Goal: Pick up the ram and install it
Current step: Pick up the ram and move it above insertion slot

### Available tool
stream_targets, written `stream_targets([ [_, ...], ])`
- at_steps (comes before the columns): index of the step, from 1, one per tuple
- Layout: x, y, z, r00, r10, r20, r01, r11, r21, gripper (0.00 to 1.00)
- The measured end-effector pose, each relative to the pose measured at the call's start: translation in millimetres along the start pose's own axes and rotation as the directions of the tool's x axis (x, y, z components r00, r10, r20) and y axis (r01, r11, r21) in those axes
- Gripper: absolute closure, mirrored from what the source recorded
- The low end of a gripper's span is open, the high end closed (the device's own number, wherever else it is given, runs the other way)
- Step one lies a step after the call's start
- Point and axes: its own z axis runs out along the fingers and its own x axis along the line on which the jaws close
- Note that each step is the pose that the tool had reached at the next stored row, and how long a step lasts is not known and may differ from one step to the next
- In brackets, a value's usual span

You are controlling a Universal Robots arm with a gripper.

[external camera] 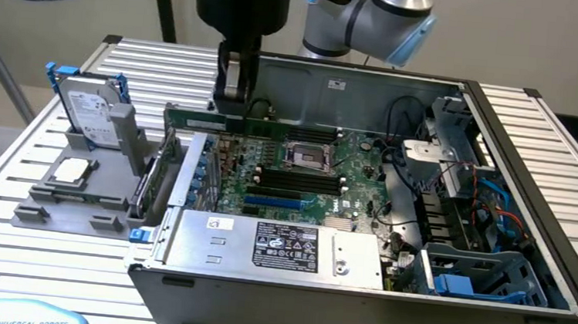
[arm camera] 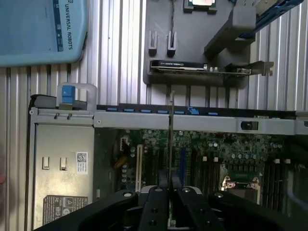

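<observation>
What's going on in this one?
The arm's gripper is shut on the ram, holding the green stick on edge above the open computer case. The ram hangs over the far edge of the motherboard, clear of the black memory slots. It has been picked up but is not yet seated.

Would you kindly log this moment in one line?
claw shut on thin green ram stick | over open grey computer case | not seated
</observation>
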Motion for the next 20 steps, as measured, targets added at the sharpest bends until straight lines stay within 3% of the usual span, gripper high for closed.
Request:
stream_targets([
  [10, -20.8, -28.3, 1.4, 1.0000, 0.000, 0.0000, 0.000, 1.0000, -0.0001, 0.86],
  [20, -49.7, -53.5, 11.3, 1.0000, 0.000, 0.0001, 0.000, 1.0000, 0.0000, 0.86],
])
